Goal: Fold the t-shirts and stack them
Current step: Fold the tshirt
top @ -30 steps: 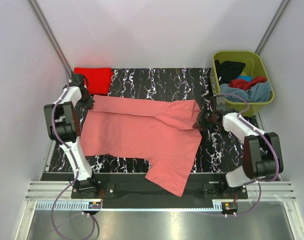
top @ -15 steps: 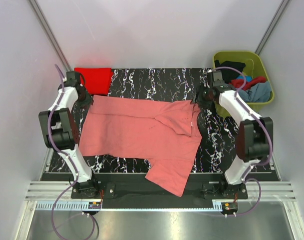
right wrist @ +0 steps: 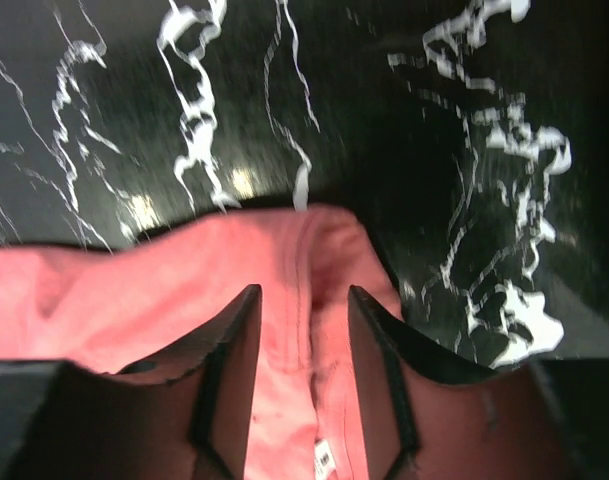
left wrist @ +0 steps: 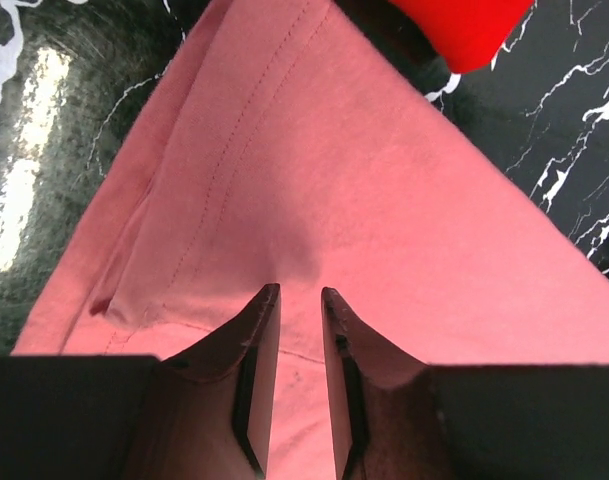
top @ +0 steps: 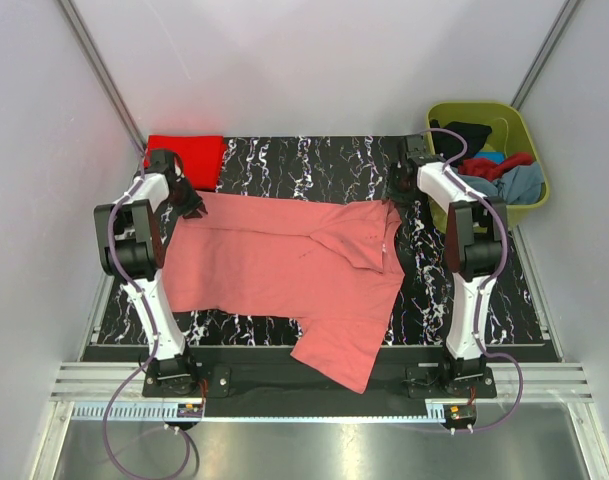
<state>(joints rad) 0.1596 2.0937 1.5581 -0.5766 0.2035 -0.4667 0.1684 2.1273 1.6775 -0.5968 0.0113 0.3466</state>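
A salmon pink t-shirt (top: 284, 260) lies spread on the black marble table (top: 314, 160), with one part hanging over the near edge. My left gripper (top: 189, 203) is at its far left corner. In the left wrist view (left wrist: 300, 292) the jaws stand a narrow gap apart, and the flat pink cloth (left wrist: 384, 180) shows between them. My right gripper (top: 394, 190) is at the far right corner. Its jaws (right wrist: 302, 290) stand open astride a raised fold of the pink cloth (right wrist: 134, 290). A folded bright red t-shirt (top: 189, 155) lies at the far left and also shows in the left wrist view (left wrist: 464, 30).
An olive-green tub (top: 474, 107) stands at the far right on the table. It holds a black shirt (top: 462, 133), a dark red shirt (top: 494, 165) and a grey-blue shirt (top: 514, 187). White walls close in the sides and the back.
My right gripper moved from the shirt's right edge up to its far right corner. My left gripper shifted slightly inward at the far left corner. The shirt barely shifted.
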